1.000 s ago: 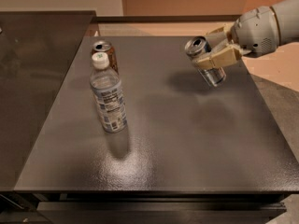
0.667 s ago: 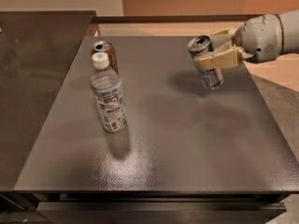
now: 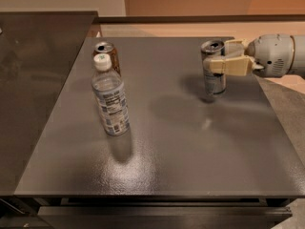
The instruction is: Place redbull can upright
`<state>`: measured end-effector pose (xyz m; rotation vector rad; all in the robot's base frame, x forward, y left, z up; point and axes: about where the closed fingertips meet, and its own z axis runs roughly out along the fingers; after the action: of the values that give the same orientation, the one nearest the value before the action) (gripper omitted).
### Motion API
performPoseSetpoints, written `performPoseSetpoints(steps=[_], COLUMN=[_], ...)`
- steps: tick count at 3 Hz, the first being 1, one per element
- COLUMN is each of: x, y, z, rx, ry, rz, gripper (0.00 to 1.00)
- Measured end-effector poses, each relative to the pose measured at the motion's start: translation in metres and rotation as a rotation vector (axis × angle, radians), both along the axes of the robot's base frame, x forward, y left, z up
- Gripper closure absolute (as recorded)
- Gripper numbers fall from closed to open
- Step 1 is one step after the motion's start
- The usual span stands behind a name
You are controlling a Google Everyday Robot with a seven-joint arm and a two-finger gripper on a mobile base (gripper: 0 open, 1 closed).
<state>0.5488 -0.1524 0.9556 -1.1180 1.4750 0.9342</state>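
The redbull can [image 3: 214, 78], slim and blue-and-silver with a silver top, stands upright at the right rear of the dark grey table [image 3: 181, 147]. Its base is at or just above the surface; I cannot tell whether it touches. My gripper [image 3: 217, 56] reaches in from the right edge and is shut on the can's upper half. One beige finger [image 3: 231, 66] crosses the can's front and the other lies behind it.
A clear water bottle [image 3: 110, 99] with a white cap stands at the left middle. A brown can [image 3: 107, 56] stands just behind it. A dark counter [image 3: 33, 80] adjoins the table's left side. The table's right edge runs just below the arm.
The gripper has turned the can from tilted to upright and lowered it toward the table, shifting slightly right. The bottle and the brown can have not moved.
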Motion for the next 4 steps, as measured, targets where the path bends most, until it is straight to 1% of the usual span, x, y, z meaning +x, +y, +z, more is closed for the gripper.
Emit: performPoseSetpoints(steps=[1, 2, 3, 4], x=[0.001, 0.002, 0.002, 0.002], y=[-0.01, -0.017, -0.022, -0.026], z=[-0.008, -0.014, -0.019, -0.023], rx=[0.079, 0.142, 0.183, 0.203], ry=[0.009, -0.009, -0.029, -0.061], rz=[-0.017, -0.018, -0.017, -0.008], gripper=[1.0, 1.0, 0.83, 0.59])
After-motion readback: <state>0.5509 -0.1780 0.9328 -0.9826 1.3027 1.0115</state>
